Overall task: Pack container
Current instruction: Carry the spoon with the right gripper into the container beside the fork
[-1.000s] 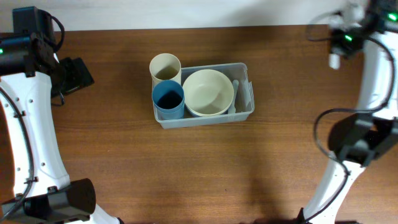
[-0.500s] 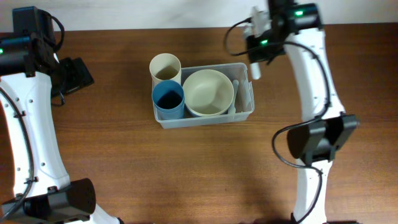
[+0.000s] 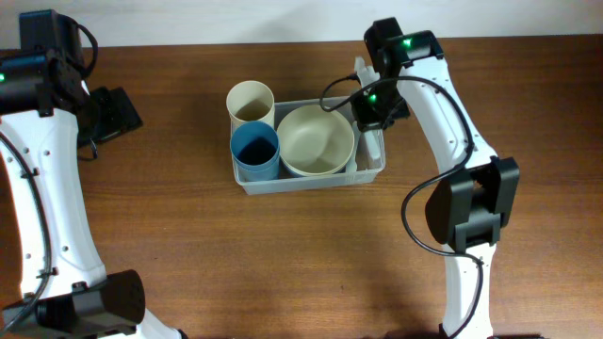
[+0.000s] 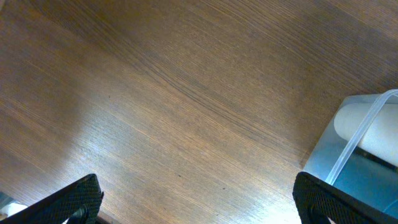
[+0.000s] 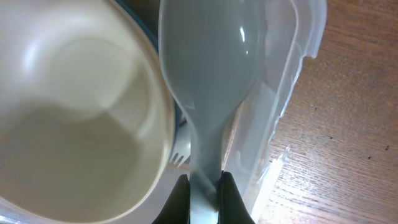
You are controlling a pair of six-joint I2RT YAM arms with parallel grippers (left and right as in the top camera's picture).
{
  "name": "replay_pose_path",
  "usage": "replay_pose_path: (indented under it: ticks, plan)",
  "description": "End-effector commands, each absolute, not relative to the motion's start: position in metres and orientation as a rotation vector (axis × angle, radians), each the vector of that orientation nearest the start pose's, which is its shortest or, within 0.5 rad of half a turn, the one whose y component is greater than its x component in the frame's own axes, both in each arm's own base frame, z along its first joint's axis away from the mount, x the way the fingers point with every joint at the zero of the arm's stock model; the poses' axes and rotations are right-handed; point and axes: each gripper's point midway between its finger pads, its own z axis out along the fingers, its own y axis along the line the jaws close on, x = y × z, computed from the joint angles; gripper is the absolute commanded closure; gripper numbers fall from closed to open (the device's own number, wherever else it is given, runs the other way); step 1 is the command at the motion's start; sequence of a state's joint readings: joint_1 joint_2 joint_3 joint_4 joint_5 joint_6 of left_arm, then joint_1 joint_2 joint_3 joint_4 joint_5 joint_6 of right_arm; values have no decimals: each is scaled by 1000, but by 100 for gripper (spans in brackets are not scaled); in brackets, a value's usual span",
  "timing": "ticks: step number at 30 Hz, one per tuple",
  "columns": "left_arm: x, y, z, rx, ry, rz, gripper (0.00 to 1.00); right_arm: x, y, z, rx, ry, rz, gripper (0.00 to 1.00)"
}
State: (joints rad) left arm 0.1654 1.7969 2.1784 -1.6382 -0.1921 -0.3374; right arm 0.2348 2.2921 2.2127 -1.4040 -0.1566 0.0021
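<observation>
The clear plastic container point(image 3: 369, 174) sits mid-table and holds a cream bowl point(image 3: 316, 139), a blue cup point(image 3: 254, 151) and a cream cup point(image 3: 250, 102). My right gripper point(image 3: 369, 105) is shut on the handle of a pale grey spoon point(image 5: 208, 56), held over the container's right end beside the bowl point(image 5: 74, 106). A white fork point(image 5: 180, 146) lies in the container under it. The container rim point(image 5: 305, 37) runs on the right. My left gripper point(image 4: 199, 202) is open and empty over bare wood, left of the container's corner point(image 4: 364, 140).
The right arm point(image 3: 452, 113) arches from the front right over the container's right end. The left arm point(image 3: 57, 85) stands at the far left edge. A white wall band runs along the table's back edge point(image 3: 301, 19).
The right arm has swung in from the far right, carrying the spoon to above the container's right end. The left arm has not moved.
</observation>
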Motion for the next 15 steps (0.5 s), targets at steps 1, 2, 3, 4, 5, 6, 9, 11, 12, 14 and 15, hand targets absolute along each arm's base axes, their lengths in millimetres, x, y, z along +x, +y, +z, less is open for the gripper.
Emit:
replay_pose_path:
  ticks: [1,2,3,4,5,6,9,11,12,14,15]
  plan:
    - [345,94,300,-753,2658,236,0,443,132,102,-319,3060,239,96]
    - [345,94,300,-753,2658,236,0,443,132,100,-310,3062,240,96]
    - [345,94,300,-753,2658,236,0,443,132,98,-310,3063,239,90]
    - [345,94,300,-753,2658,236,0,444,132,97,-309,3061,239,80]
    - [345,94,300,-753,2658,236,0,444,132,97,-309,3058,240,70]
    - [345,94,300,-753,2658,236,0,445,132,97,-309,3054,240,64]
    - [345,94,300,-753,2658,236,0,450,133,98,-307,3034,242,40]
    - [345,94,300,-753,2658,236,0,453,131,99,-301,3022,244,24]
    - [345,94,300,-753,2658,236,0,455,131,101,-298,3018,244,15]
    - [345,94,300,-753,2658,236,0,457,128,109,-288,3008,244,0]
    - [345,94,300,-753,2658,236,0,458,125,115,-279,3001,245,1]
